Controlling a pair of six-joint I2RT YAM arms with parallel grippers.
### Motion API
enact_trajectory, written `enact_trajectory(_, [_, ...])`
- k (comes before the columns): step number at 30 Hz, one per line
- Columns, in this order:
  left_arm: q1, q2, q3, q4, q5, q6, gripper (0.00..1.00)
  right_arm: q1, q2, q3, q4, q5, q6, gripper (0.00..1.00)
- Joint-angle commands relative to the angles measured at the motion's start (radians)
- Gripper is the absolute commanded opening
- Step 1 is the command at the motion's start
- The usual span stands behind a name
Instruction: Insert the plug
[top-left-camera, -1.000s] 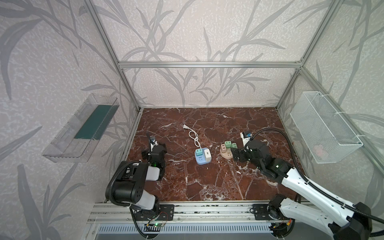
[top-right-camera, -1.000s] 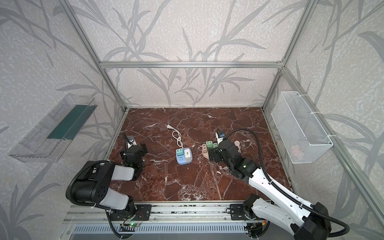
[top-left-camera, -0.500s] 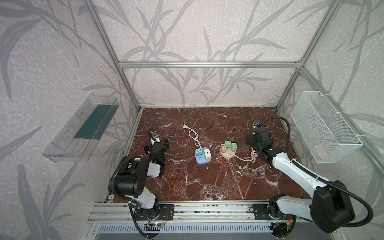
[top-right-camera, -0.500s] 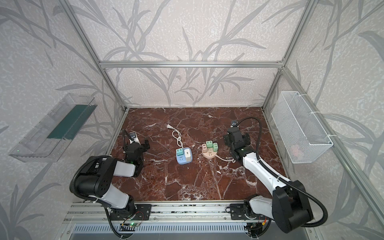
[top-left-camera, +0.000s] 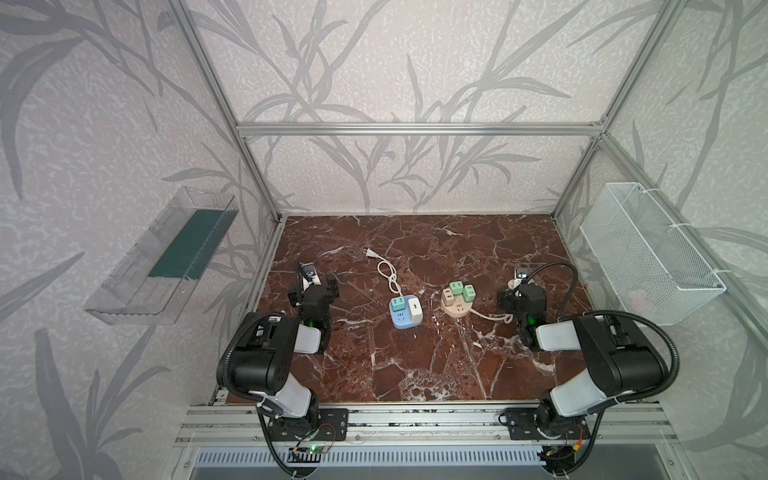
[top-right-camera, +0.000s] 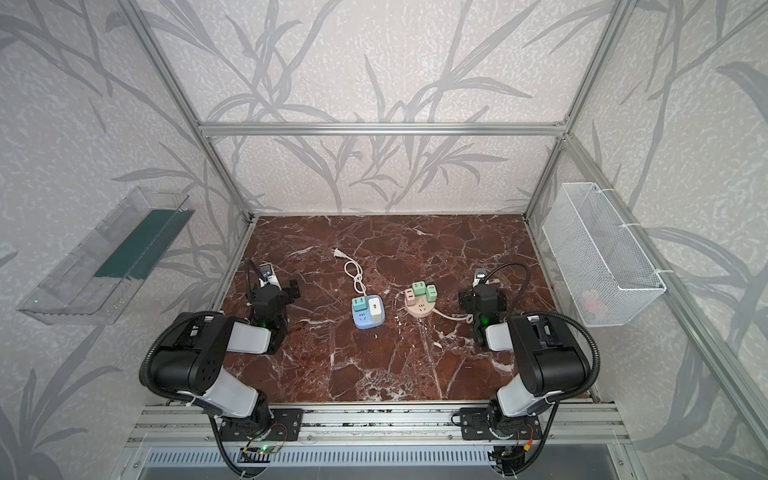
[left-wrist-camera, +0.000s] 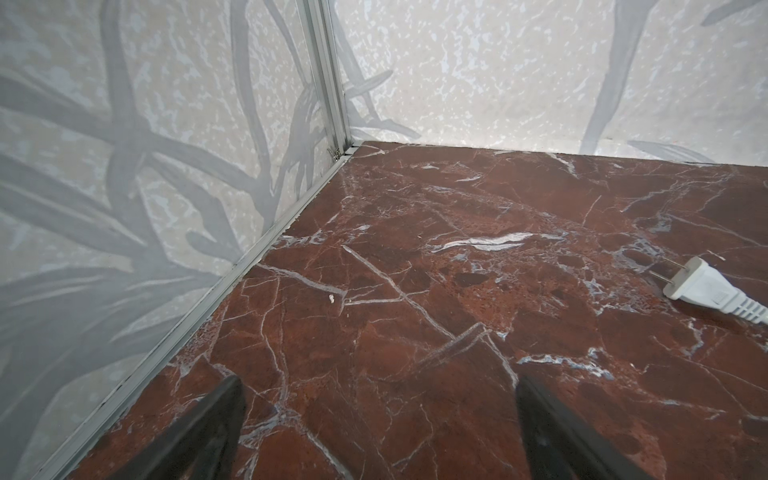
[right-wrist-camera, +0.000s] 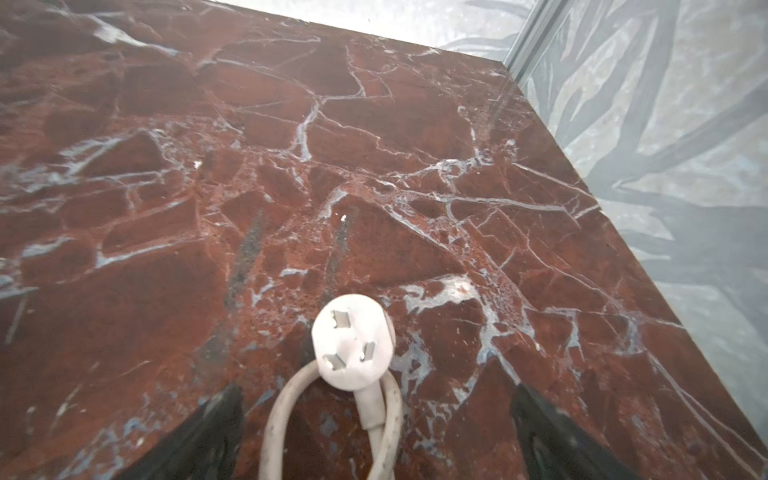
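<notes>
A blue socket cube (top-left-camera: 405, 312) (top-right-camera: 368, 312) lies mid-floor. Its white cord (top-left-camera: 388, 277) runs back to a two-prong plug (top-left-camera: 368, 252) (left-wrist-camera: 702, 291) lying loose. To its right stands a pink round socket (top-left-camera: 456, 302) (top-right-camera: 420, 302) with green adapters on it. Its cord (top-left-camera: 494, 318) runs right to a white three-prong plug (right-wrist-camera: 353, 343), which lies prongs up just ahead of my right gripper (right-wrist-camera: 376, 399) (top-left-camera: 519, 287). That gripper is open and holds nothing. My left gripper (left-wrist-camera: 378, 386) (top-left-camera: 314, 286) is open and empty over bare floor near the left wall.
A wire basket (top-left-camera: 648, 253) hangs on the right wall and a clear tray (top-left-camera: 162, 257) on the left wall. Aluminium frame rails (left-wrist-camera: 232, 282) edge the marble floor (top-left-camera: 436, 365). Both arms sit folded near the front corners.
My right gripper has drawn back from the pink socket to the right side, and its arm has folded in. The left gripper has shifted only slightly.
</notes>
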Motion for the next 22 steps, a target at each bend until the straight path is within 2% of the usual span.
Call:
enact_trajectory(1, [0.004,0.004,0.011,0.007,0.005,0.016,0.99,0.004,0.007,0.001,0.181,-0.084,-0.005,0.99])
enact_trajectory(2, [0.003,0.005,0.013,0.008,0.005,0.016,0.99,0.013,0.036,-0.022,0.267,-0.075,-0.021,0.99])
enact_trajectory(3, [0.003,0.005,0.012,0.008,0.004,0.016,0.99,0.034,0.015,-0.036,0.255,-0.061,-0.032,0.99])
enact_trajectory(6, [0.004,0.003,0.012,0.008,0.005,0.016,0.99,0.037,0.034,-0.041,0.299,-0.139,-0.072,0.99])
enact_trajectory(12, [0.003,0.005,0.013,0.008,0.005,0.016,0.99,0.030,0.026,-0.001,0.211,-0.154,-0.060,0.99])
enact_trajectory(16, [0.004,0.005,0.012,0.008,0.005,0.016,0.99,0.000,0.018,0.021,0.153,-0.218,-0.039,0.99])
enact_trajectory(18, [0.003,0.005,0.012,0.008,0.005,0.017,0.99,-0.038,0.018,0.027,0.135,-0.286,-0.016,0.99])
enact_trajectory(22, [0.004,0.005,0.012,0.009,0.005,0.016,0.99,-0.027,0.018,0.019,0.153,-0.271,-0.028,0.99])
